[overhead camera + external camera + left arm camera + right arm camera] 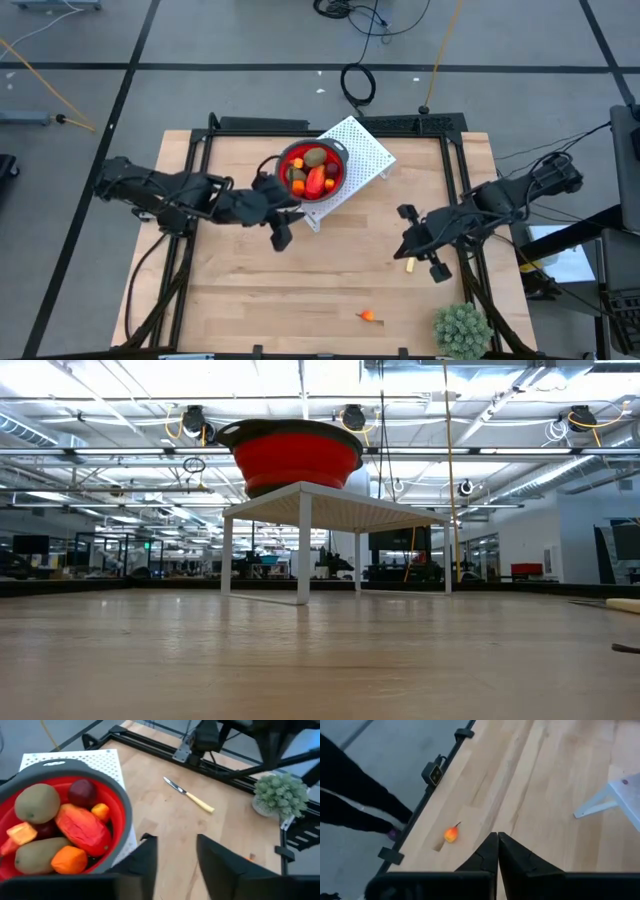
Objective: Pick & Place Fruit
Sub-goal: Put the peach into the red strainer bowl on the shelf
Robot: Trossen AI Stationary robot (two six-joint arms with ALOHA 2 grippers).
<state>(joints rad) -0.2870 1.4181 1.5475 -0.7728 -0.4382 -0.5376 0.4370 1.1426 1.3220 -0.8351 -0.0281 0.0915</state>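
Fruit (70, 832) fills the red colander (312, 168) raised on a white perforated stand (362, 150). Left end effector (176, 851), open and empty, hovers beside it. Right end effector (497, 851), closed and seemingly empty, faces the last orange fruit (451, 834) on the bench (300, 290).

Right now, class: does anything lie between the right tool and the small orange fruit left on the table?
Nothing visible does. The right tool hangs shut above bare wood, and the orange fruit lies alone near the table's front edge. The knife sits just beside the tool, the plant ball off in the corner; neither blocks the path.
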